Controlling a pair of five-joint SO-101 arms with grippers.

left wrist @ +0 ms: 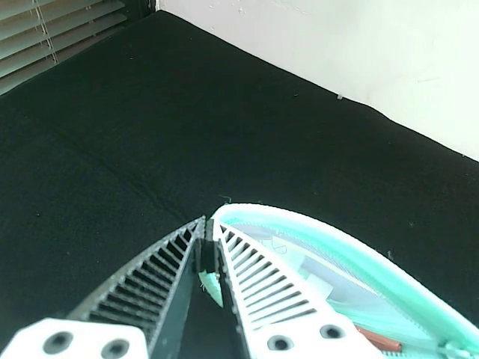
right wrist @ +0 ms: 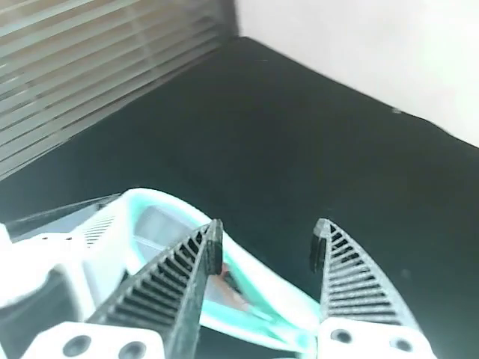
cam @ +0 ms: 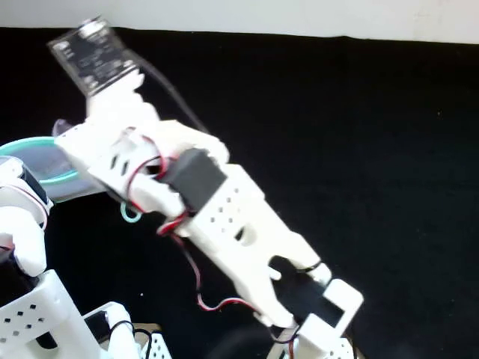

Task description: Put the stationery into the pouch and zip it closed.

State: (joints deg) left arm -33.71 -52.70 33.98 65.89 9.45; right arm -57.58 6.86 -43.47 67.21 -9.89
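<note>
Left pincer (left wrist: 207, 233) pinching pouch (left wrist: 352, 250) end, right pincer (right wrist: 267, 233) spread above

Robotics test bench in an indoor room: a table draped in black cloth (cam: 359, 127) against a white wall (left wrist: 352, 45), slatted window blinds (right wrist: 82, 67) alongside, a white printed robot arm (cam: 239, 217) trailing red wiring.

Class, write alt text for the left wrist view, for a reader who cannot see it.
The left hand, one finger black and one white, is shut on the rim of a see-through pouch with mint-green trim, which lies on a black table. A reddish item shows inside the pouch, and a white wall stands beyond the table.
</note>
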